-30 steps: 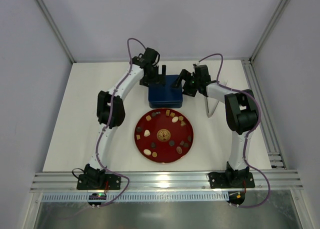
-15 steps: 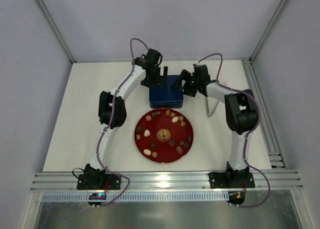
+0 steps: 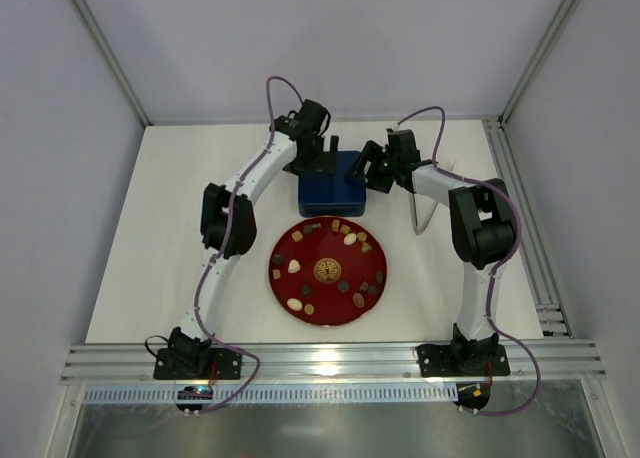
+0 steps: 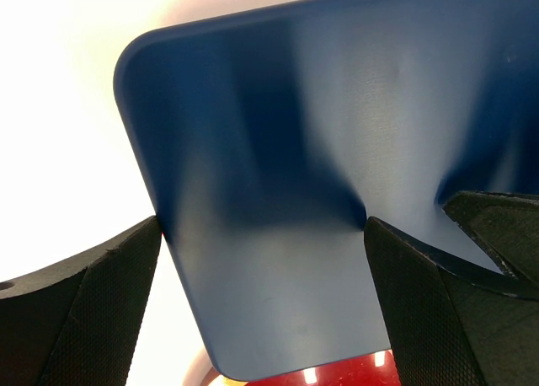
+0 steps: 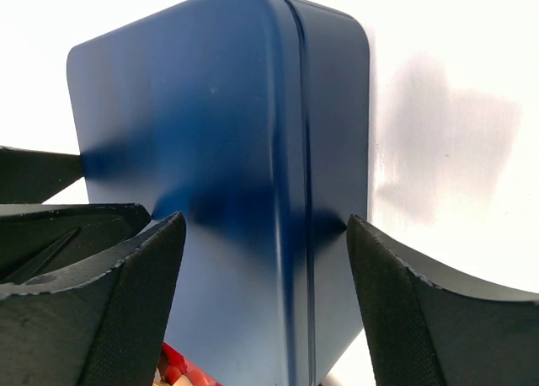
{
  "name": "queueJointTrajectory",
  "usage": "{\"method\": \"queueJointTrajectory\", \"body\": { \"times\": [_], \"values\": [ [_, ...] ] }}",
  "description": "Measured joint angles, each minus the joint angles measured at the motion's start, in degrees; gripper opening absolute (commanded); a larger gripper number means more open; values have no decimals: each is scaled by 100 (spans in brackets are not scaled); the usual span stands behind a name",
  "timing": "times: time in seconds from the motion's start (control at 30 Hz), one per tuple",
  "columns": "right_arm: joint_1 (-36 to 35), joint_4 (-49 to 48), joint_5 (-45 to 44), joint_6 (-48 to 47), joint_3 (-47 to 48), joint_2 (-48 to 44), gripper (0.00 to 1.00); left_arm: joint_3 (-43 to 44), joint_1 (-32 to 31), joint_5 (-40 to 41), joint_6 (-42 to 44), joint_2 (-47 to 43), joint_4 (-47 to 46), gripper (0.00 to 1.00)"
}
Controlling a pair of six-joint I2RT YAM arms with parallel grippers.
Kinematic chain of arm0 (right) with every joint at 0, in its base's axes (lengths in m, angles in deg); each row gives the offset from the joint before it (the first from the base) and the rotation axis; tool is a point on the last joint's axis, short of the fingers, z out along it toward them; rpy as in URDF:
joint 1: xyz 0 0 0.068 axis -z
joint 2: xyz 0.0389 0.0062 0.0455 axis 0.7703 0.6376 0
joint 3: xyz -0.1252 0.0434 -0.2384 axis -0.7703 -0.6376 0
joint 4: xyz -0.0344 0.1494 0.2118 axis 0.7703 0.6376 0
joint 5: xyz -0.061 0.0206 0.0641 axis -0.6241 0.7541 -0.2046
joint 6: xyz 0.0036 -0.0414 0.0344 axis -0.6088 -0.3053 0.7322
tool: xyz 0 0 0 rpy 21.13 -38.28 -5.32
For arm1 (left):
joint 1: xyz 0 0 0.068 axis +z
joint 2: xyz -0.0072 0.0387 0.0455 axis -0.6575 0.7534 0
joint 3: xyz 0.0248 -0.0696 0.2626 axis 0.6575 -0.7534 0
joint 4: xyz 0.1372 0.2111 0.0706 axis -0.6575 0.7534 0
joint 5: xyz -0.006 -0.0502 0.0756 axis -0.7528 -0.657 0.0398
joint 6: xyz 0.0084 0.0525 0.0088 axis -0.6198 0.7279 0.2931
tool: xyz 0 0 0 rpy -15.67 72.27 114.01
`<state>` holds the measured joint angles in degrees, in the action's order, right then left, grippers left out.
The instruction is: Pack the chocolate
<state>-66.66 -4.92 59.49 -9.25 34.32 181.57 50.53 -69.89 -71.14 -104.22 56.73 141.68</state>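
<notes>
Left gripper [image 4: 263,234] wide open, right gripper [image 5: 265,226] part open, both empty over the closed tin [image 3: 330,183]. An off-centre pinch may shove it into the plate [image 3: 322,246], scattering the chocolate [image 3: 294,266].

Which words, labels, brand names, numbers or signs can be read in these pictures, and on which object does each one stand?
No word or number can be read in any view.
Red plate: a round gold emblem at its centre, too small to read.
Blue tin: plain surface, no lettering in either wrist view.
</notes>
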Motion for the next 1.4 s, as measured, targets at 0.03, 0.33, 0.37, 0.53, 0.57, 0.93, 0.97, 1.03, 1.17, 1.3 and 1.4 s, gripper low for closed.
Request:
{"method": "queueJointTrajectory", "body": {
  "times": [0.03,0.33,0.37,0.53,0.57,0.93,0.97,1.03,1.17,1.3,1.4],
  "values": [
    [0,4,-13,0,0,0,76,0,-11,31,7,0,2,100],
    [0,24,-44,2,0,0,67,9,-52,203,79,4,33,100],
    [0,24,-48,2,0,0,66,-15,-52,208,79,2,15,100],
    [0,7,-68,2,-7,0,64,-282,-52,229,72,-122,-184,100],
    [2,-13,-68,2,-15,0,63,-367,-52,232,70,-166,-245,100],
    [44,-299,-33,33,-164,-11,58,-977,-52,280,-63,-452,-699,100],
    [48,-323,-33,35,-177,-13,57,-1027,-52,280,-74,-476,-739,100],
    [57,-374,-35,39,-210,-26,57,-1161,-50,282,-98,-538,-839,100],
    [66,-487,-44,46,-293,-39,56,-1427,-50,293,-166,-651,-1056,100],
    [70,-616,-50,50,-378,-63,54,-1596,-48,291,-212,-728,-1200,100],
    [72,-634,-50,50,-389,-70,53,-1600,-48,293,-210,-730,-1209,100]
  ]
}}
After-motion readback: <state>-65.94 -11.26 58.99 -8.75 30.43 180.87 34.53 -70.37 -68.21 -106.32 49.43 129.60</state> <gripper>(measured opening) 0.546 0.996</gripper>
